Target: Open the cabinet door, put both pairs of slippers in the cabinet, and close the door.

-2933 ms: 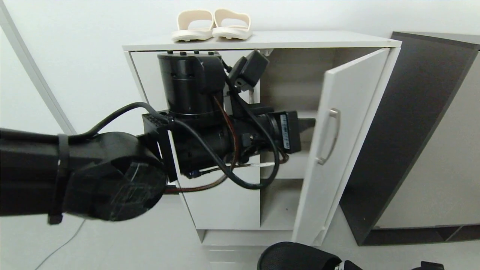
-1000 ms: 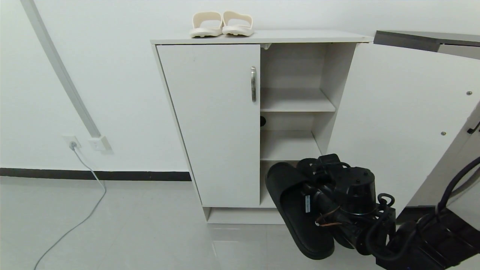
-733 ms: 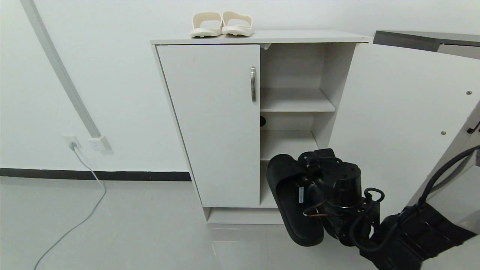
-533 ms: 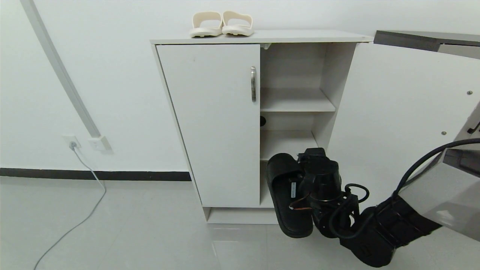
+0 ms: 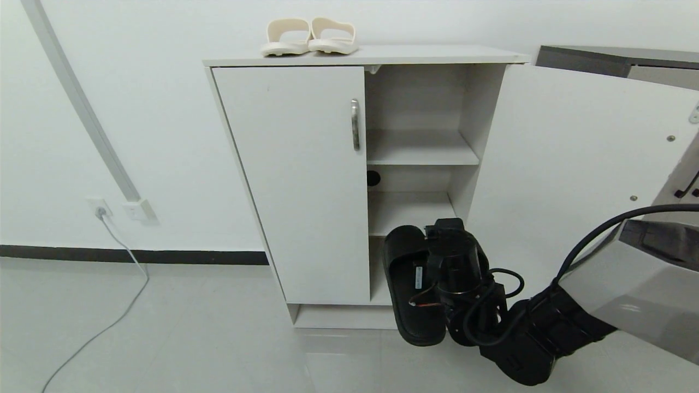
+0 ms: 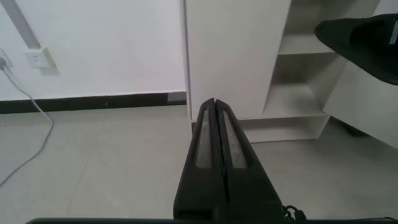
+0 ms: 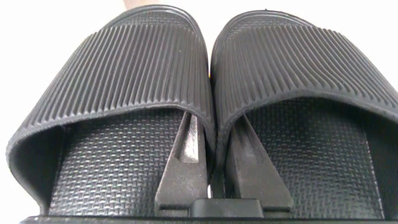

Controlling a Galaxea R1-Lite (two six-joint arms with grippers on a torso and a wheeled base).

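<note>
A white cabinet (image 5: pixel 289 180) stands against the wall with its left door closed and its right door (image 5: pixel 573 164) swung wide open. A beige pair of slippers (image 5: pixel 308 37) lies on its top. My right gripper (image 7: pixel 214 121) is shut on the black pair of slippers (image 5: pixel 407 284), pinching the two inner strap walls (image 7: pixel 211 93) together. The black pair is held nearly level, toes toward the cabinet, just in front of the lowest compartment (image 5: pixel 377 273), beneath the middle shelf (image 5: pixel 409 213). My left gripper (image 6: pixel 214 106) is shut and holds nothing, low above the floor before the cabinet (image 6: pixel 236 56).
A dark grey cabinet (image 5: pixel 617 57) stands behind the open door at the right. A wall socket (image 5: pixel 101 210) with a cable (image 5: pixel 109 327) running over the floor is at the left. The tiled floor in front of the cabinet is bare.
My left arm left the door and dropped away. My right arm carried the black slippers in toward the lower compartment. The head camera shifted slightly.
</note>
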